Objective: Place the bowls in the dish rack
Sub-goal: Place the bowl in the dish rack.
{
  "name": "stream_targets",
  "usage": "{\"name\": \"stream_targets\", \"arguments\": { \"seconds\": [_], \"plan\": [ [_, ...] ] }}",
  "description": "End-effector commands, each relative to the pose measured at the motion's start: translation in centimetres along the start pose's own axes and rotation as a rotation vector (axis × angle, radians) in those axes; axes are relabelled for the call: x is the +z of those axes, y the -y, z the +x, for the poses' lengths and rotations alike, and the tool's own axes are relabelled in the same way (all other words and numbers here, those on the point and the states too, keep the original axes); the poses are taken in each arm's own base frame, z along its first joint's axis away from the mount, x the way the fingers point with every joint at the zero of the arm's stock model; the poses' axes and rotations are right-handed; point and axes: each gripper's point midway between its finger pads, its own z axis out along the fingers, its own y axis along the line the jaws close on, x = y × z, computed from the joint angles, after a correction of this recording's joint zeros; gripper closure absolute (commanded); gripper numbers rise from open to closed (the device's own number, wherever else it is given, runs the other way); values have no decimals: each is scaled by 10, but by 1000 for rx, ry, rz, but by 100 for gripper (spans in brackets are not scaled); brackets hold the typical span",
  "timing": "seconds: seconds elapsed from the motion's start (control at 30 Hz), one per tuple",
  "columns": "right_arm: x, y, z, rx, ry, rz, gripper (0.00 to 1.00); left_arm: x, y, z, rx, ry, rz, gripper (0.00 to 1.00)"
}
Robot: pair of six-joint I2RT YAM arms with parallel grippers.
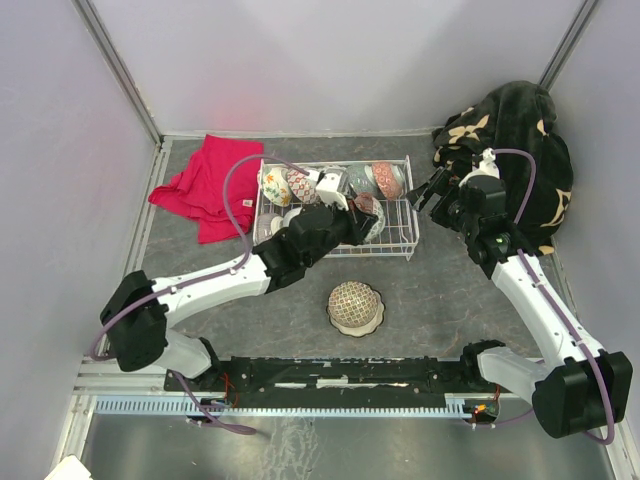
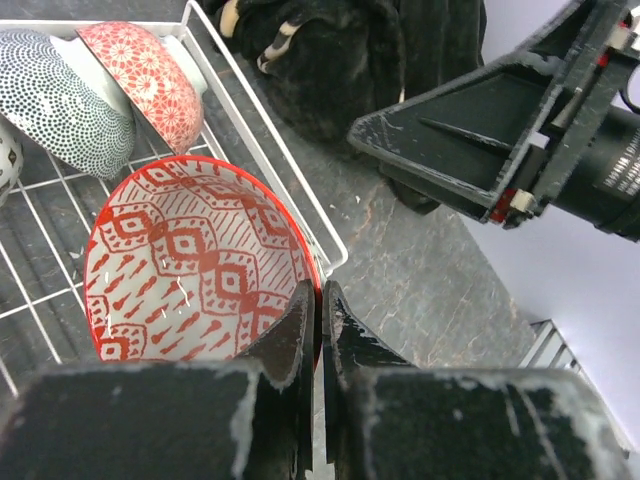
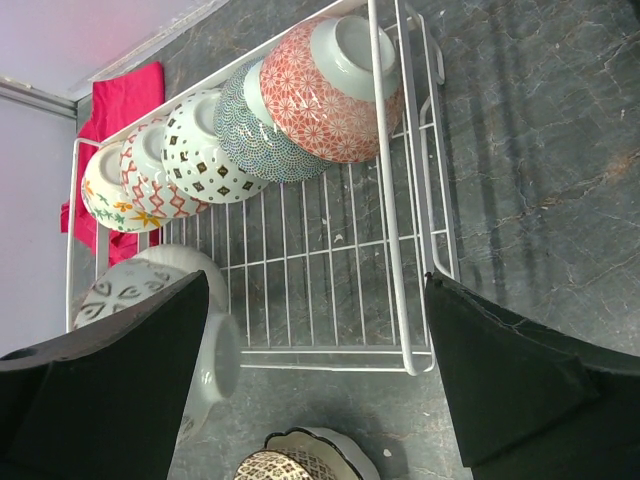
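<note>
Inside the white wire dish rack [image 2: 272,142], the left tool [image 2: 320,310] pinches a red-patterned ceramic bowl [image 2: 190,260] by its rim. The right tool [image 3: 320,345] gapes wide.

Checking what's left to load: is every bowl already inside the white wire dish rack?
No, one beige-and-brown patterned round bowl sits on the dark table in front of the dish rack, outside it.
</note>
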Motion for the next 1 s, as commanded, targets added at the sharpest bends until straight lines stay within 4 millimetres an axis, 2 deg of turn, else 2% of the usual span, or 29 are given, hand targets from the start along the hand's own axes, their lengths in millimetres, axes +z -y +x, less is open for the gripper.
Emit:
{"name": "stream_targets", "arguments": {
  "seconds": [0.0,0.3,0.63,0.83,0.97],
  "plan": [
    [-1,-10,-14,-12,44,-35,4,10,11,-47,-162,234,117,97],
    [11,-15,-5,-11,-10,-70,4,25,-33,-26,-314,286,89,97],
    [16,-17,0,-8,-35,-86,4,47,-51,-9,-396,277,85,97],
    [18,-18,1,-7,-42,-93,5,46,-76,6,-449,234,16,97],
    [18,-19,2,-6,-43,-96,4,48,-86,17,-469,182,-15,97]
  ]
}}
